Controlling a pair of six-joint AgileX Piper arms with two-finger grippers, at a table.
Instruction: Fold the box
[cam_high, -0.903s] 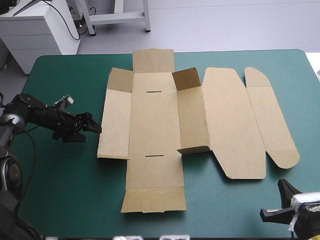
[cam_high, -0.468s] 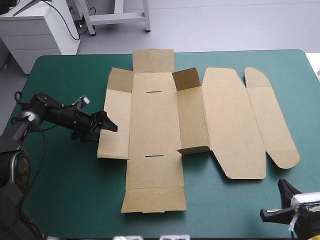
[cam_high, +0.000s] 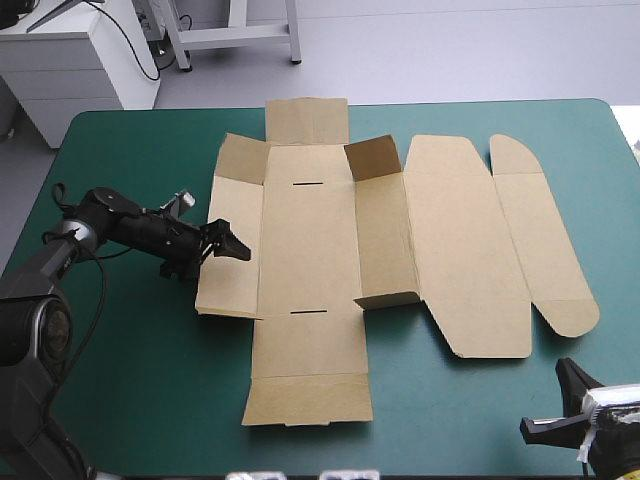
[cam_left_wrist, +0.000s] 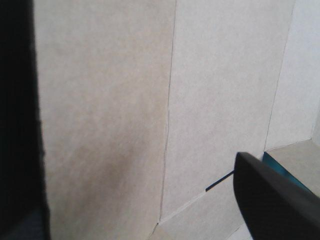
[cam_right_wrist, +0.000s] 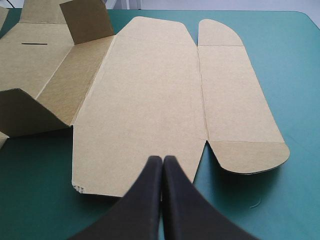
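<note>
The likeliest slip is the brown box (cam_high: 310, 250) skating toward 3 o'clock across the teal-green table (cam_high: 120, 390) instead of bending at its crease. The sheet lies loose and flat at the table's middle (only small flaps beside its 9 and 3 o'clock walls stand up), and nothing pins it. A sideways shove could also crumple the 9 o'clock wall. The left gripper (cam_high: 235, 244) is spread wide, low over that wall at the box's 9 o'clock edge, holding nothing; whether it touches the board I cannot tell. The right gripper (cam_right_wrist: 162, 162) is closed and empty, off the box at its 5 o'clock.
</note>
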